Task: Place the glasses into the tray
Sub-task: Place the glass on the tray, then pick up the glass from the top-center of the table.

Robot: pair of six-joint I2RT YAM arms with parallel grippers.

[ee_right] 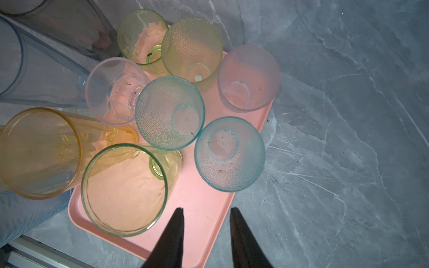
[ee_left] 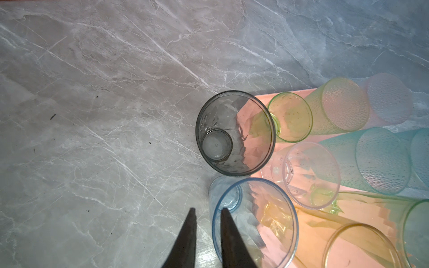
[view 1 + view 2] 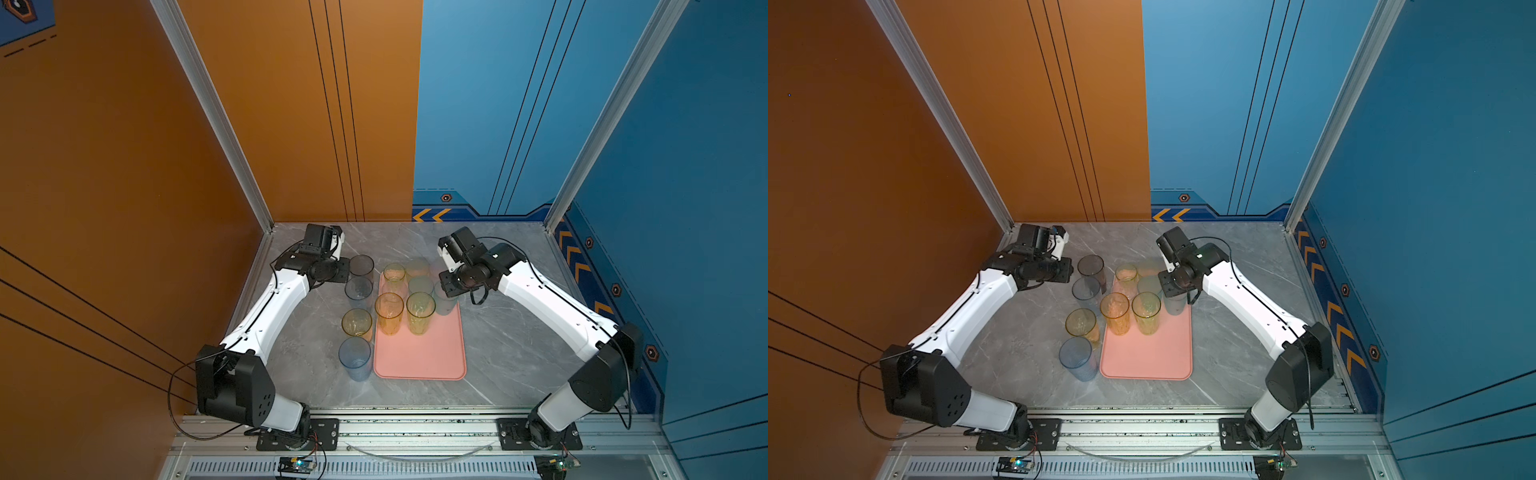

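Tumblers (image 3: 420,311) crowd the 12 o'clock half of the tray (image 3: 419,361), and four more wait on the table (image 3: 519,353) along its 9 o'clock side, so we judge ourselves past halfway. Our right gripper (image 1: 206,210) hangs at the tray's 2 o'clock rim, jaws apart and empty. Our left gripper (image 2: 208,208), jaws barely parted and holding nothing, hovers by the blue-grey tumbler (image 2: 254,222), which we should next straddle wider and lift clear of the grey tumbler (image 2: 234,132).
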